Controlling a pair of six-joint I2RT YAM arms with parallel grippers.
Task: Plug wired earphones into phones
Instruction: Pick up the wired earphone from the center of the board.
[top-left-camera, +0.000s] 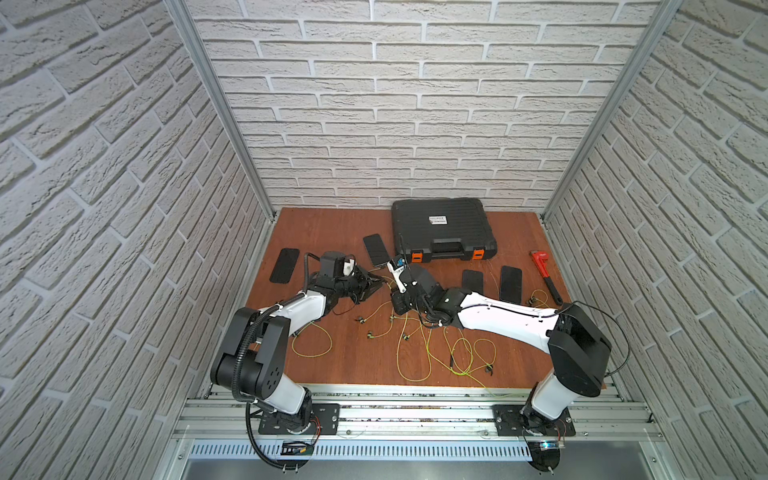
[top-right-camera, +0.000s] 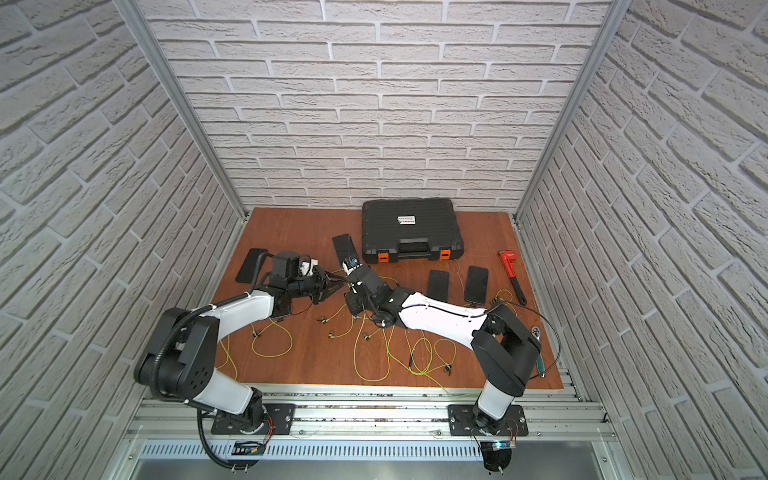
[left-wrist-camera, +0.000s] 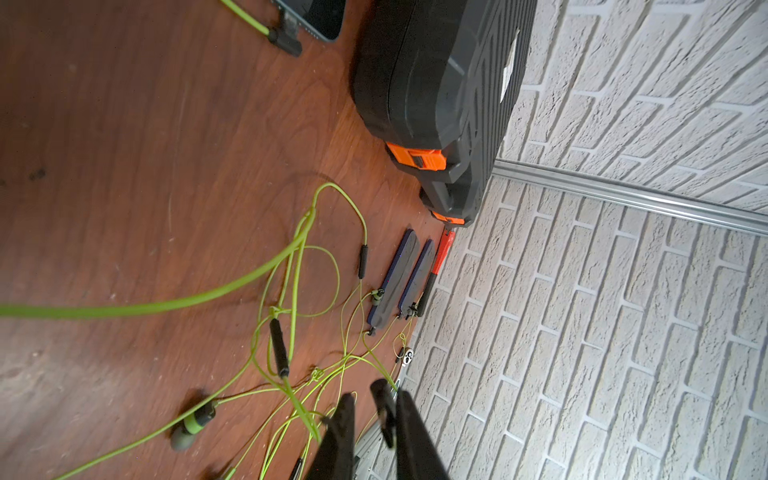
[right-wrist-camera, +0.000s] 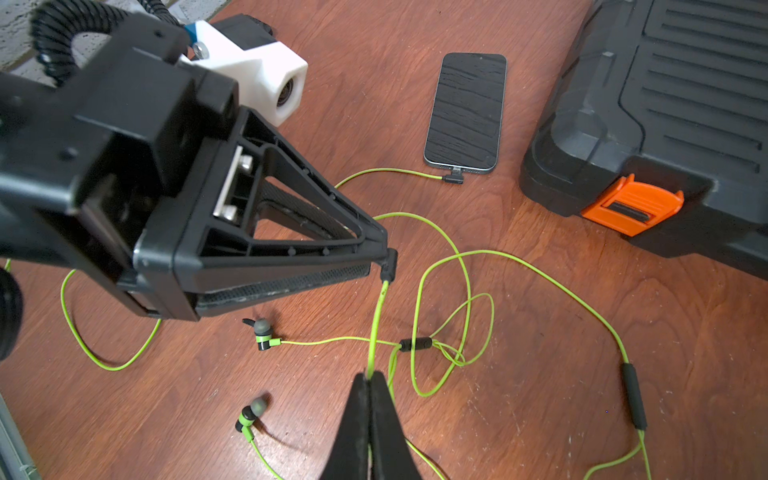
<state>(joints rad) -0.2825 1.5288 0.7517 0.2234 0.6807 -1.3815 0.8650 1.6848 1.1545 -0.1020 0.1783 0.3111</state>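
Pinching a green cable (right-wrist-camera: 376, 320) tight in the right pincer (right-wrist-camera: 369, 380); closing on its dark plug (right-wrist-camera: 389, 266) with the narrow tips of the left pincer (right-wrist-camera: 384, 258), above the bench (right-wrist-camera: 540, 332), near a phone (right-wrist-camera: 465, 112) already plugged in beside the case (right-wrist-camera: 665, 104).

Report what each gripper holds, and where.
Right gripper pinches a yellow-green earphone cable near its dark plug; left gripper brackets that plug, grip unclear.

Yellow-green wired earphones (right-wrist-camera: 415, 344) tangled, mid-front; black phones (top-left-camera: 510, 283) flat, screens dark, spread apart; rear phone (right-wrist-camera: 465, 110) plugged in.
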